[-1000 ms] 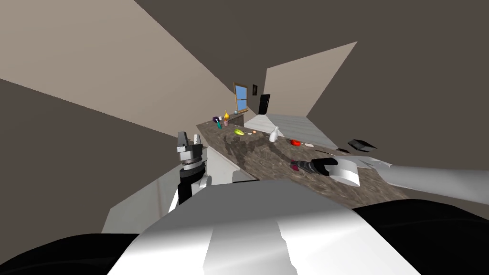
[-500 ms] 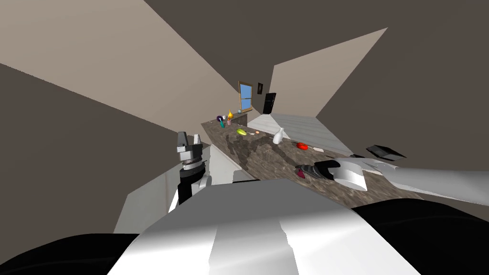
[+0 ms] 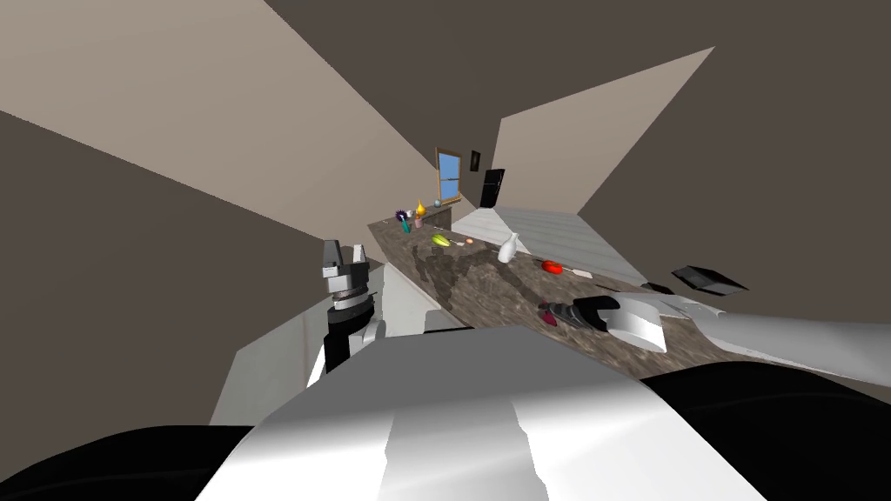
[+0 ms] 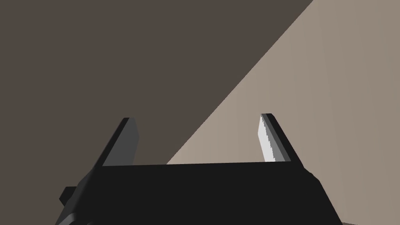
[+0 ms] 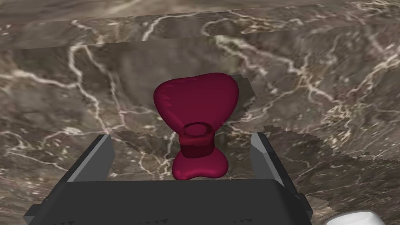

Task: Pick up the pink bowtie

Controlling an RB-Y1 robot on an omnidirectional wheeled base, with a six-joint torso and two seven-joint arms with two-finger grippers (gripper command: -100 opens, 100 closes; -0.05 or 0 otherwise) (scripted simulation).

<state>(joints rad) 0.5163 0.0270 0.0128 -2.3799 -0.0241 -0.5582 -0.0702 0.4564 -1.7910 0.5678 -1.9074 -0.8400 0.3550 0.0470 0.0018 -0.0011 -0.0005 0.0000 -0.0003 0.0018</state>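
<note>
Tabletop (image 3: 487, 283): dark brown stone with pale veins, a slanted band running from the centre of the head view toward the lower right. Lying on it, right of centre on the near stretch, a dark pink bowtie (image 5: 195, 129), flat on the stone, its two rounded lobes joined by a ringed knot. Further up the band, well apart from the bowtie: a red object (image 3: 552, 266), a white vase (image 3: 507, 249) standing upright, a small orange item (image 3: 469, 241) and a yellow-green object (image 3: 441, 239). At the far end, near the upper centre: a teal item (image 3: 405, 226), a pink cup (image 3: 418, 223) and a yellow vase (image 3: 420, 209), too small to tell more.
</note>
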